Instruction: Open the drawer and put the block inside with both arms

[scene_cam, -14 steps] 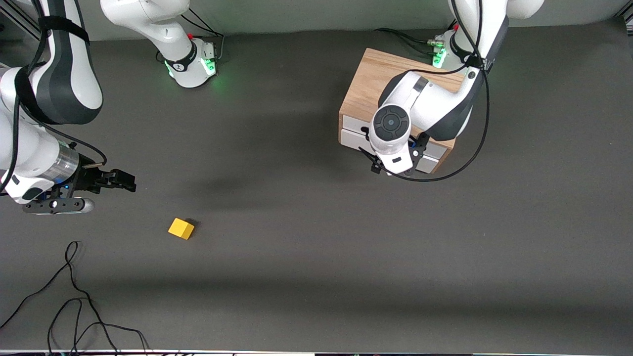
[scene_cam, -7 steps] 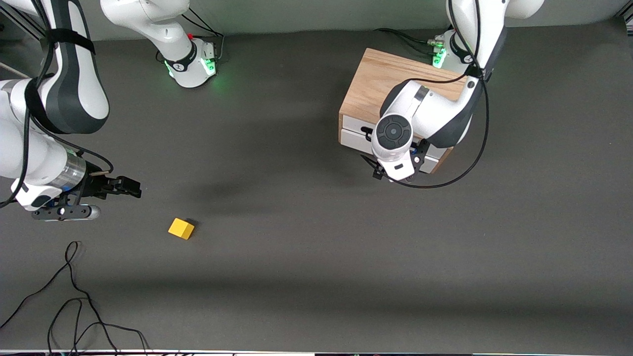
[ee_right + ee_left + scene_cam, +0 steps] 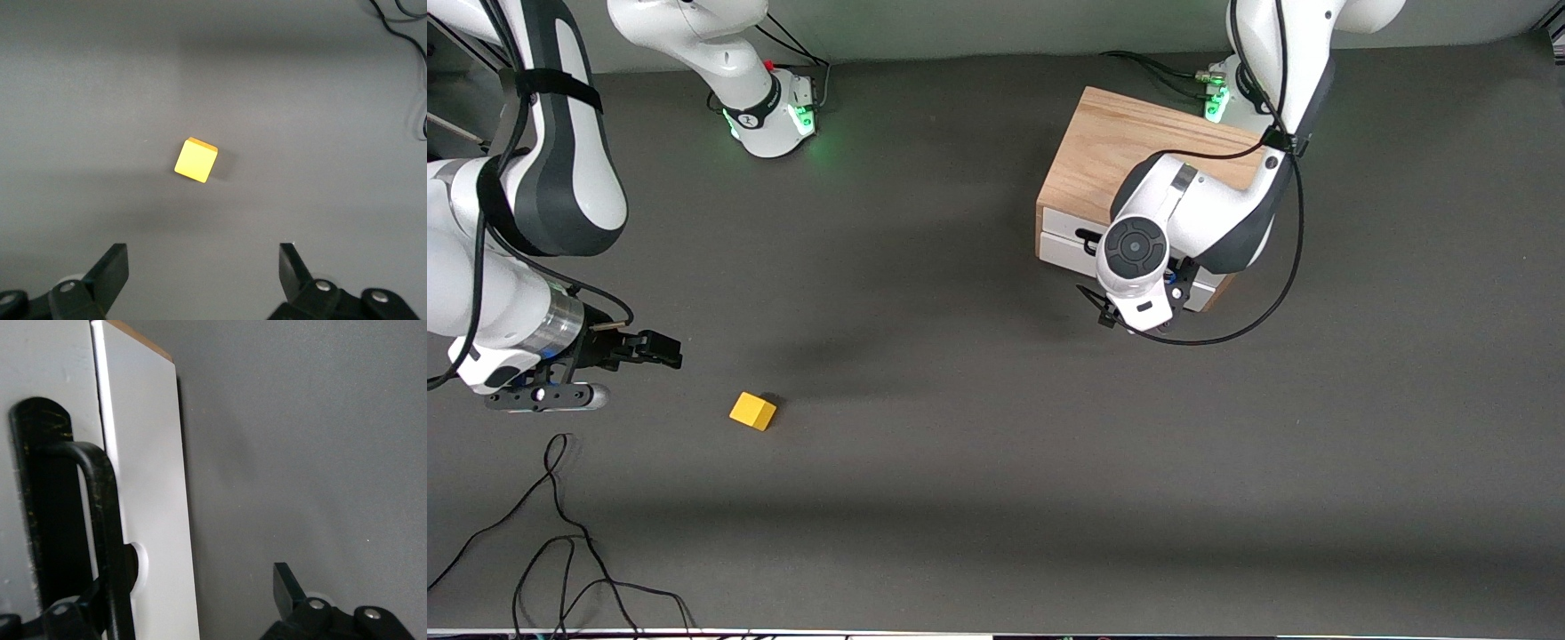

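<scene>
Front view: the left claw (image 3: pixel 1138 313) sits at the drawer (image 3: pixel 1138 267) front, placed to pull; the block (image 3: pixel 752 412) lies on the worktop (image 3: pixel 978 462).

Left wrist view: fingers spread around the handle (image 3: pixel 100 540), not closed.

Right wrist view: the right claw (image 3: pixel 203 270) hangs wide open, empty, over bare worktop near the block.

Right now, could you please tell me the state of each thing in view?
drawer: shut.
drawer handle: unclamped, inside the left pincer's gap.
yellow block: resting on the table, free.
left pincer: open, at the handle.
right pincer: open, empty, above the table short of the block.
</scene>
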Controlling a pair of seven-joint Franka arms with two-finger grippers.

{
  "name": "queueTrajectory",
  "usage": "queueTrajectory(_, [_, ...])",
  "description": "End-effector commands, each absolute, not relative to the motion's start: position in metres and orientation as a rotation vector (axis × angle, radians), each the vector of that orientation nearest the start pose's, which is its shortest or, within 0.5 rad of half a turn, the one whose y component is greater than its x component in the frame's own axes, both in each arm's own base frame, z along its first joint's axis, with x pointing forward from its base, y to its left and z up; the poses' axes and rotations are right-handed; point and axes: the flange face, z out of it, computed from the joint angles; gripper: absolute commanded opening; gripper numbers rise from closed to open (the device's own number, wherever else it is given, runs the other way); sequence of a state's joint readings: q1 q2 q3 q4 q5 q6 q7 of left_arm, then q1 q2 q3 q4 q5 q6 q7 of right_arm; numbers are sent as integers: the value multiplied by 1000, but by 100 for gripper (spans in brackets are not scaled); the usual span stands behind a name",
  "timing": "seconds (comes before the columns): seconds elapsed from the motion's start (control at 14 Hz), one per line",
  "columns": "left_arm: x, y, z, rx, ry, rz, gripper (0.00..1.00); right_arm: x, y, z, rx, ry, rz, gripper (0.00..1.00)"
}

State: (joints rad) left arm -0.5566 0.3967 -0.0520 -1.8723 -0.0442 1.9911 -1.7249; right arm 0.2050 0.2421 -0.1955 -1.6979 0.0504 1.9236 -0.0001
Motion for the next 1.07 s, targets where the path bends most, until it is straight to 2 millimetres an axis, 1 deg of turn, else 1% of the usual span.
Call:
queueTrajectory(0.0, [510,-352,287,-2456,-1592,215,100,641,22,452,-3131,20,13,100])
queueTrajectory(0.07, [516,-354,290,-2471,-1591,192,100,641,21,452,-3131,23,15,100])
queueTrajectory(0.29, [530,-361,287,-2482,-1602,177,100,641,20,451,-3130,26,17,100])
queueTrajectory(0.36, [533,-363,286,-2485,-1604,176,100,642,20,447,-3131,28,24,100])
queueTrajectory(0.43, [535,-364,287,-2491,-1604,171,100,645,17,440,-3133,36,31,100])
queueTrajectory(0.64, [544,-369,289,-2505,-1612,162,100,651,20,420,-3071,91,68,100])
queueTrajectory(0.86, [555,-376,288,-2520,-1614,141,100,663,21,403,-3079,137,58,100])
queueTrajectory(1.0, [565,-379,293,-2535,-1631,130,100,671,21,383,-3087,176,20,100])
